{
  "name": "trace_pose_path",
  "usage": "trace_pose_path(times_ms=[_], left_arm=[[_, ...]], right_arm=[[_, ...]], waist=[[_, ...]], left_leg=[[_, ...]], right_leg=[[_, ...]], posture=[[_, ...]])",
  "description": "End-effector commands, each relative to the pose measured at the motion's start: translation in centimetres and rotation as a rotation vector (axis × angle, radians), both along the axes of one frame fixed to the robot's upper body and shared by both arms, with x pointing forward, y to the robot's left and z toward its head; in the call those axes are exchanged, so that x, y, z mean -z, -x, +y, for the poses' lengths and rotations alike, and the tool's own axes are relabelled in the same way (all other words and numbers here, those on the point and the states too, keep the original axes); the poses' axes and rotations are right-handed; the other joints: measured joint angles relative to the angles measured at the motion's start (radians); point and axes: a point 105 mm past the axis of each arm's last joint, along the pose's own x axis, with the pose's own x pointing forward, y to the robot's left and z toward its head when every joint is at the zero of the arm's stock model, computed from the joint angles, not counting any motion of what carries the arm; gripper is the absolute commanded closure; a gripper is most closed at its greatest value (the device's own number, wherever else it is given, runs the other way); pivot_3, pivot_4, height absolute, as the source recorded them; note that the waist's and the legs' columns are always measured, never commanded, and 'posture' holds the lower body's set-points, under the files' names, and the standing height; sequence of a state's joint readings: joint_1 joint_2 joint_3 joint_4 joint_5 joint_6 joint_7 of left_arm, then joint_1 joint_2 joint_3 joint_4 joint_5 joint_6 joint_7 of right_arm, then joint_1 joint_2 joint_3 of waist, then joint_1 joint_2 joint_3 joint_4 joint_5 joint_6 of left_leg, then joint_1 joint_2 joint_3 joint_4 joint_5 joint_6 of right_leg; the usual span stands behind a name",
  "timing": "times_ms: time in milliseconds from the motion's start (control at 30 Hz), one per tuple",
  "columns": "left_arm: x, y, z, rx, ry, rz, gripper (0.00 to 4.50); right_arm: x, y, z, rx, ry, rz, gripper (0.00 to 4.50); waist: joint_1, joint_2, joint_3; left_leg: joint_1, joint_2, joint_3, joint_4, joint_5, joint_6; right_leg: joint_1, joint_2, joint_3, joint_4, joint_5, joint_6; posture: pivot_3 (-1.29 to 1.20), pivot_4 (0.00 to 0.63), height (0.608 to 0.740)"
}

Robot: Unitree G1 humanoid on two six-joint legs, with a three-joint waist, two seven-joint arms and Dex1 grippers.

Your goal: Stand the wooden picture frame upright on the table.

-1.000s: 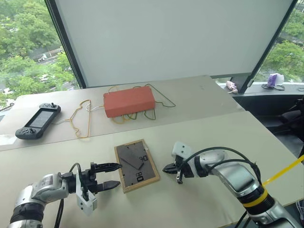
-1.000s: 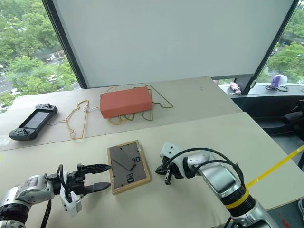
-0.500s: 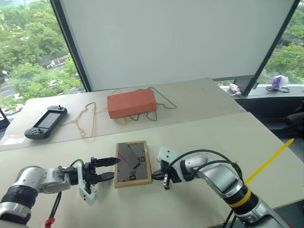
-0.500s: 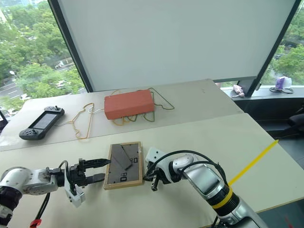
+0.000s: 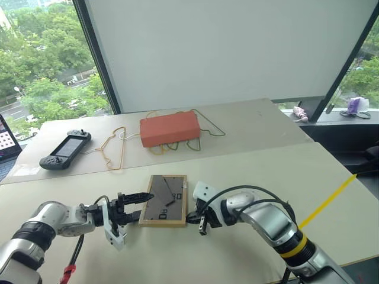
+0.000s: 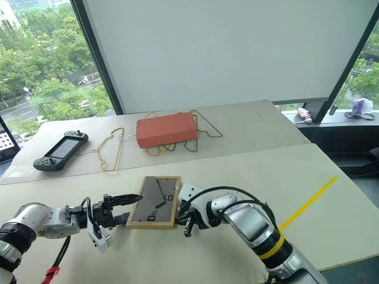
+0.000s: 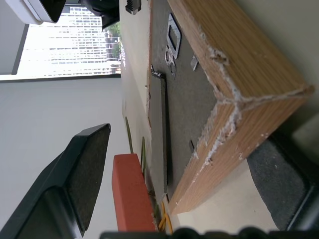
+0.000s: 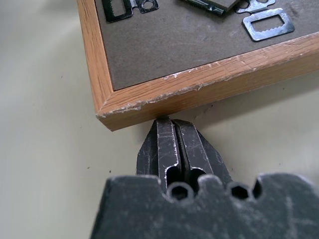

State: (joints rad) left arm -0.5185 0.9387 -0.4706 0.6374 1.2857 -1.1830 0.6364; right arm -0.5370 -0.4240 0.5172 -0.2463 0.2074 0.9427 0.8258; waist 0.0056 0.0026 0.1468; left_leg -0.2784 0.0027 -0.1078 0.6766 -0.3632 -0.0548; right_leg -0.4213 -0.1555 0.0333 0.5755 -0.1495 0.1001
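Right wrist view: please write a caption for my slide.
Shut right gripper presses its tips against the wooden picture frame edge.

Wooden picture frame [image 8: 199,82]: light wood, chipped edges; matt grey back board.

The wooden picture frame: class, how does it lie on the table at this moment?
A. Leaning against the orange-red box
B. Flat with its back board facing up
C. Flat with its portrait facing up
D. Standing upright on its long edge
B: the wooden picture frame lies flat on the table, its grey-brown back board and metal clips facing up, with the open left pincer at one side and the shut right pincer at the other.
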Motion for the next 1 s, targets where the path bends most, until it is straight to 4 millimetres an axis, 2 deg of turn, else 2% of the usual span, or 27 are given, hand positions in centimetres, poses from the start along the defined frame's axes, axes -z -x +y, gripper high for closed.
trace_pose_path(times_ms=[33, 67, 200, 267, 400, 467, 533, 633, 767, 800, 900, 967, 1000], left_arm=[[2.5, 0.6, -0.2, -0.004, -0.064, 0.087, 1.07], [2.6, 0.7, -0.1, -0.005, -0.067, 0.093, 1.57], [2.8, 0.9, 0.0, -0.004, -0.079, 0.102, 3.04], [2.8, 0.9, 0.0, -0.006, -0.076, 0.100, 3.34], [2.3, 0.7, -0.3, -0.009, -0.044, 0.083, 3.38], [0.9, 0.2, -0.8, -0.015, 0.021, 0.052, 3.38], [-1.3, -1.0, -1.1, -0.052, 0.108, 0.020, 3.38], [-4.4, -2.2, -1.4, -0.086, 0.222, -0.014, 3.38], [-8.5, -2.8, -2.9, -0.066, 0.370, -0.013, 3.38], [-9.1, -2.8, -3.2, -0.065, 0.408, 0.017, 3.38], [-9.8, -2.4, -3.9, -0.067, 0.470, 0.127, 3.38], [-10.3, -2.1, -4.3, -0.067, 0.485, 0.177, 3.38], [-10.1, -2.0, -4.3, -0.071, 0.483, 0.207, 3.38]], right_arm=[[-0.8, -0.3, 0.0, 0.005, -0.015, -0.030, 4.50], [-0.8, -0.4, -0.1, 0.007, -0.012, -0.031, 4.50], [-0.7, -0.5, -0.3, 0.013, -0.009, -0.030, 4.50], [-0.8, -0.5, -0.3, 0.015, -0.010, -0.031, 4.50], [-0.8, -0.7, -0.6, 0.028, -0.005, -0.034, 4.50], [-0.9, -0.9, -1.2, 0.061, -0.004, -0.043, 4.50], [-1.5, -1.4, -2.8, 0.119, -0.001, -0.082, 4.50], [-2.9, -2.5, -5.6, 0.173, 0.032, -0.279, 4.50], [-4.9, -2.2, -8.0, 0.167, 0.042, -0.589, 4.50], [-5.2, -2.1, -8.2, 0.168, 0.031, -0.631, 4.21], [-5.8, -1.2, -8.3, 0.122, 0.000, -0.723, 3.33], [-6.5, -0.8, -8.6, 0.061, 0.032, -0.865, 2.74], [-6.7, -0.8, -8.8, 0.027, 0.068, -0.934, 2.30]], waist=[[0.000, 0.000, 0.000], [0.000, 0.000, 0.000], [0.002, -0.001, 0.000], [0.003, -0.003, 0.001], [0.004, -0.005, 0.002], [0.003, -0.005, 0.002], [0.007, -0.006, 0.003], [0.009, -0.008, 0.005], [0.002, -0.013, 0.008], [0.000, -0.013, 0.008], [-0.026, -0.013, 0.008], [-0.043, -0.013, 0.008], [-0.050, -0.013, 0.009]], left_leg=[[0.000, 0.000, 0.000, 0.000, 0.000, 0.000], [-0.001, 0.000, 0.000, 0.000, 0.000, 0.000], [-0.003, 0.000, 0.000, 0.000, 0.000, -0.001], [-0.003, 0.000, 0.000, 0.000, 0.000, -0.001], [-0.004, 0.000, 0.000, 0.000, 0.000, -0.001], [-0.004, 0.000, 0.000, 0.000, 0.000, -0.001], [-0.005, 0.000, 0.000, 0.000, 0.000, -0.001], [-0.007, 0.000, -0.001, 0.001, 0.001, -0.002], [-0.015, -0.001, -0.002, 0.001, 0.002, -0.004], [-0.020, -0.001, -0.002, 0.001, 0.003, -0.006], [-0.025, -0.002, -0.001, 0.000, 0.003, -0.007], [-0.026, -0.002, 0.000, 0.000, 0.001, -0.006], [-0.026, -0.003, 0.000, 0.000, -0.001, -0.004]], right_leg=[[0.000, 0.000, 0.000, 0.000, 0.000, 0.000], [-0.001, 0.000, 0.000, 0.000, 0.000, 0.000], [-0.002, 0.000, 0.000, 0.000, 0.000, 0.000], [-0.002, 0.000, 0.000, -0.001, 0.000, 0.000], [-0.002, 0.000, 0.000, -0.001, 0.000, 0.000], [-0.002, 0.000, 0.000, -0.001, 0.000, 0.000], [-0.002, 0.000, 0.000, -0.001, 0.000, 0.000], [-0.005, 0.000, 0.000, -0.004, 0.000, 0.000], [-0.014, 0.000, 0.000, -0.008, 0.001, -0.002], [-0.020, 0.000, 0.000, -0.009, 0.005, -0.007], [-0.023, -0.001, -0.001, -0.014, 0.005, -0.008], [-0.023, -0.001, -0.001, -0.017, 0.005, -0.008], [-0.023, -0.002, -0.001, -0.018, 0.005, -0.007]], posture=[[0.00, 0.150, 0.740], [0.00, 0.150, 0.740], [0.00, 0.150, 0.740], [0.00, 0.150, 0.740], [0.00, 0.150, 0.740], [0.00, 0.150, 0.740], [0.00, 0.150, 0.740], [0.00, 0.150, 0.740], [0.00, 0.150, 0.740], [0.00, 0.150, 0.740], [0.00, 0.150, 0.740], [0.00, 0.150, 0.740], [0.00, 0.150, 0.740]])
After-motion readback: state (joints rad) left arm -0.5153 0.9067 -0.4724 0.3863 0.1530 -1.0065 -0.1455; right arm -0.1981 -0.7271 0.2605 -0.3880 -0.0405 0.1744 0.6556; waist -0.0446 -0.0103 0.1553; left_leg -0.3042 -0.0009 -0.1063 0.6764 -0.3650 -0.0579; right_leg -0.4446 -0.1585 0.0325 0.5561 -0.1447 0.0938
